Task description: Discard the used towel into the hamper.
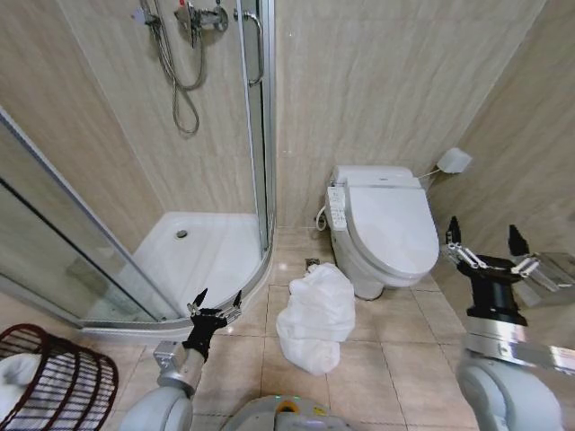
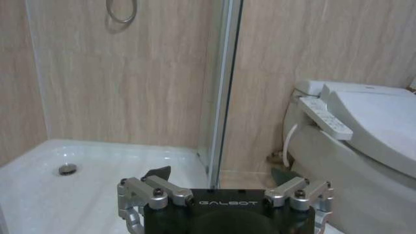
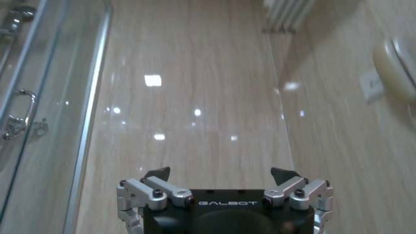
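A crumpled white towel (image 1: 316,316) lies on the tiled floor in front of the toilet, at the middle of the head view. The hamper (image 1: 56,377), a reddish-brown wire basket with something white inside, stands at the lower left edge. My left gripper (image 1: 216,303) is open and empty, low beside the shower tray's curved edge, left of the towel and apart from it; it also shows in the left wrist view (image 2: 221,174). My right gripper (image 1: 485,235) is open and empty, raised to the right of the toilet, and it shows in the right wrist view (image 3: 221,173) facing the wall.
A white toilet (image 1: 384,224) with a closed lid stands against the back wall. A glass shower enclosure (image 1: 256,135) with a white tray (image 1: 193,251) takes up the left. Tiled walls close in on the right.
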`<state>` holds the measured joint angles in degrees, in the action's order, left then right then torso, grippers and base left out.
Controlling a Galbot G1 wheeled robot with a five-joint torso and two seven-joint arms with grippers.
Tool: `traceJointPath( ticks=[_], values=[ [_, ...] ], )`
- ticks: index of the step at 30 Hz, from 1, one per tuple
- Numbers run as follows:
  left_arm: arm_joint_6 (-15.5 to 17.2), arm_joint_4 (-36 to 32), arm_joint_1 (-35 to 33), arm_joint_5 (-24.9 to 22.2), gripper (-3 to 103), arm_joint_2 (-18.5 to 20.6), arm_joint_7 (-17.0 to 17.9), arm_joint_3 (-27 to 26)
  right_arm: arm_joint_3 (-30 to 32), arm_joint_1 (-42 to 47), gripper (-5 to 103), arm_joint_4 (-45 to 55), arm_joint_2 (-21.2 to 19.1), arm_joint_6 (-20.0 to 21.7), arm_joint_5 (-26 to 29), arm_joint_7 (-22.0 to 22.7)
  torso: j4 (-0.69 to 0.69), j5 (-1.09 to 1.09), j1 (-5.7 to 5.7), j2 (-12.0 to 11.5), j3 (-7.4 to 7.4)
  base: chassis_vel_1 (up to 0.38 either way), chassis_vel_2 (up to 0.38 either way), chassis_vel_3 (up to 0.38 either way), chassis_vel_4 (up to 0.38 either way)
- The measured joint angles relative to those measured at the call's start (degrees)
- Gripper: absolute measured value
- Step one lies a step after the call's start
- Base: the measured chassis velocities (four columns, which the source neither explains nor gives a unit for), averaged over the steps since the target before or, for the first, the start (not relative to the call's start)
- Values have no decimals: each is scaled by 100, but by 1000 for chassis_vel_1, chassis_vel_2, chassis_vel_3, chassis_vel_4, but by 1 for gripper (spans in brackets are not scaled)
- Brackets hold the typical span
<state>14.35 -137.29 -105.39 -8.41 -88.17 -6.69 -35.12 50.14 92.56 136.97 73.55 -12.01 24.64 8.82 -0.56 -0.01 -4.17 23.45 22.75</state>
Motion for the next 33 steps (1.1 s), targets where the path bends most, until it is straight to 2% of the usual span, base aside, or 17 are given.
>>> traceJointPath(
  ticks=[2, 3, 6, 7, 9, 10, 13, 17, 21, 33],
  values=[
    [0, 0, 0, 0, 100, -1, 0, 0, -83, 5, 100, -177, 23, 150, 440, -124, 0, 1, 0, 0, 0, 0, 0, 0, 0],
    [0, 0, 0, 0, 100, -1, 0, 0, -83, 5, 100, -177, 23, 150, 440, -124, 0, 1, 0, 0, 0, 0, 0, 0, 0],
    [0, 0, 0, 0, 100, 0, 0, 0, -119, -35, 100, -470, -83, 418, 1010, -410, 1, 2, 0, 0, 0, 0, 0, 0, 0],
    [0, 0, 0, 0, 100, 0, 0, 0, -119, -35, 100, -470, -83, 418, 1010, -410, 1, 2, 0, 0, 0, 0, 0, 0, 0],
    [0, 0, 0, 0, 100, 0, 0, 0, -155, -89, 100, -725, -219, 685, 1479, -613, 1, 1, 0, 0, 0, 0, 0, 0, 0],
    [0, 0, 0, 0, 100, 0, 0, 0, -155, -89, 100, -725, -219, 685, 1479, -613, 1, 1, 0, 0, 0, 0, 0, 0, 0],
    [0, 0, 0, 0, 100, -1, 0, 0, -254, -224, 100, -1254, -374, 1118, 1823, -802, 2, 2, 0, 0, 0, 0, 0, 0, 0],
    [0, 0, 0, 0, 100, 0, 0, 0, -471, -369, 100, -1776, -442, 1296, 1827, -1071, 1, 2, 1, 0, 0, 0, 0, 0, 0],
    [0, 0, 0, 0, 100, 0, 0, 0, -802, -532, 100, -2233, -421, 1297, 1726, -1230, 1, 2, 1, 0, 0, 0, 0, 0, 0],
    [0, 0, 0, 0, 100, -1, 0, 0, -1386, -1009, 100, -3161, -255, 1250, 1382, -1173, 1, 0, 0, 0, 0, 0, 0, 0, 0]
  ],
)
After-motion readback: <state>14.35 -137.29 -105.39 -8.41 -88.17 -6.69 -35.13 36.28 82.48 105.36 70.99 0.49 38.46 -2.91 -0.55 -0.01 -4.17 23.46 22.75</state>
